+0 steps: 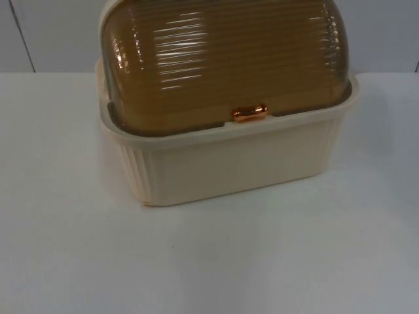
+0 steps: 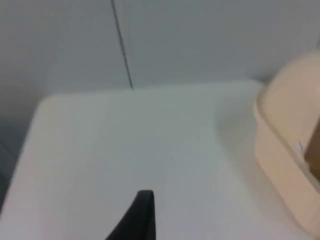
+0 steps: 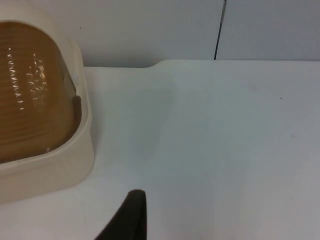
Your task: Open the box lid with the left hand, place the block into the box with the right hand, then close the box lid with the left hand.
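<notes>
Cream box [image 1: 222,160], lid [image 1: 222,59] down, sits beside each hand's fingertip [image 3: 131,215].

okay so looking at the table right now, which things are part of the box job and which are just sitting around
Job:
box, cream, on the table
lid, amber, ribbed, shut
handle, copper, at the lid's front edge
left claw, over bare table beside the box
right claw, over bare table on the box's other side

Just there:
table
wall

The cream ribbed box [image 1: 229,163] stands on the bench, its amber domed lid [image 1: 222,59] shut, copper handle [image 1: 250,113] in front.
</notes>
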